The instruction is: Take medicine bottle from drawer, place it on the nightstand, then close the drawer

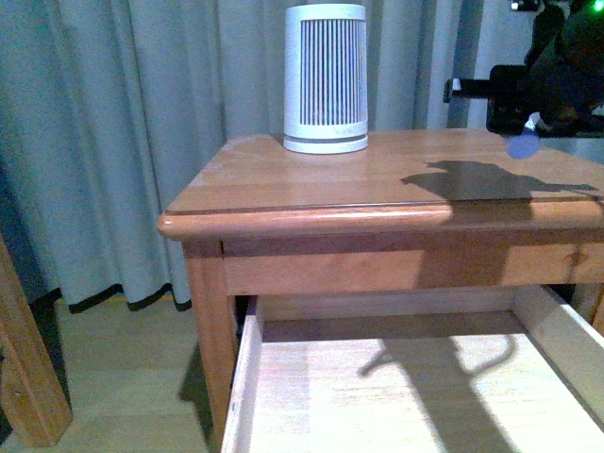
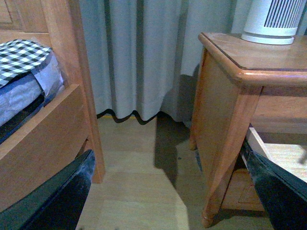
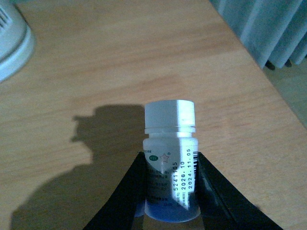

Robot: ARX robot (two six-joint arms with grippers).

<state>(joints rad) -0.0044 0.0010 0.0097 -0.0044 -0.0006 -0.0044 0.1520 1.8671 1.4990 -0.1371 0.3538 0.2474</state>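
Note:
My right gripper [image 3: 169, 165] is shut on the medicine bottle [image 3: 170, 143], a small white cylinder with a white cap and printed dates. It holds the bottle above the nightstand [image 3: 120, 62] top. In the front view the right gripper [image 1: 525, 127] is at the right, over the nightstand [image 1: 311, 193], with the bottle's bluish base [image 1: 523, 145] showing. The drawer [image 1: 396, 377] is pulled open below, its pale wood inside bare. My left gripper [image 2: 168, 191] is open, in front of the gap between bed and nightstand [image 2: 225, 120], over the floor.
A large white tapered device with dark slats [image 1: 326, 77] stands at the back of the nightstand top. Grey curtains [image 1: 123, 123] hang behind. A wooden bed frame [image 2: 53, 129] with checked bedding stands left of the nightstand, with bare floor [image 2: 139, 182] between.

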